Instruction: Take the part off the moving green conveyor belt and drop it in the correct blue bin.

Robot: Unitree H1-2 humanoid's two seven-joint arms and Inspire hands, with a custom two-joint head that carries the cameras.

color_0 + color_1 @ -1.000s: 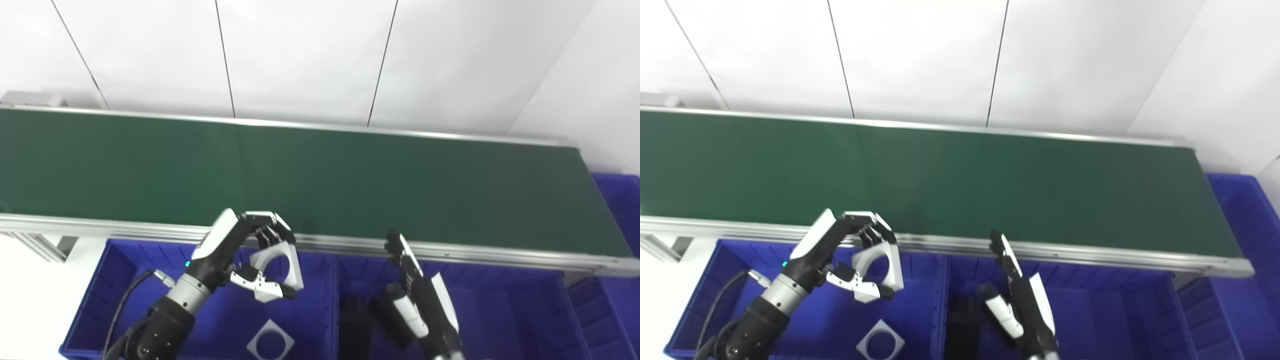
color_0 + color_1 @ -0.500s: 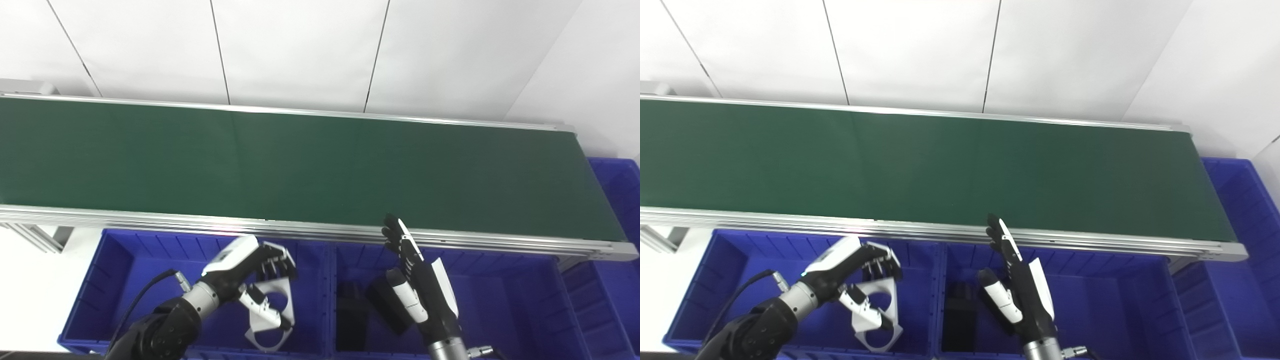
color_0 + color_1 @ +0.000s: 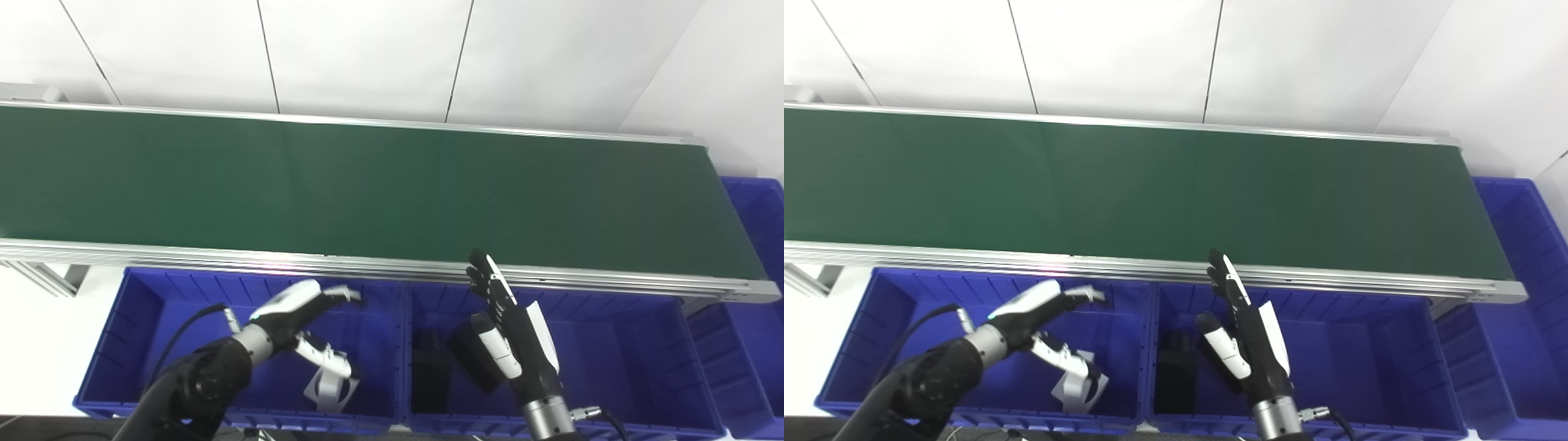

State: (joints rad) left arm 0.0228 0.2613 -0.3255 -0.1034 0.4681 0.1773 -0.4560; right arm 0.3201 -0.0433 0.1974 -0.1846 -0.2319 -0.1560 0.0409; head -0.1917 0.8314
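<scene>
The left hand [image 3: 300, 318] is over the left blue bin [image 3: 141, 343] with its fingers spread apart — it holds nothing. The white part [image 3: 331, 389], flat with a round hole, lies in that bin, just under the thumb. The right hand [image 3: 508, 334] is spread out flat over the middle blue bin [image 3: 643, 367], fingers pointing up at the belt — it holds nothing too. Black parts [image 3: 429, 373] sit in that bin. The green conveyor belt [image 3: 367, 184] runs behind both bins.
</scene>
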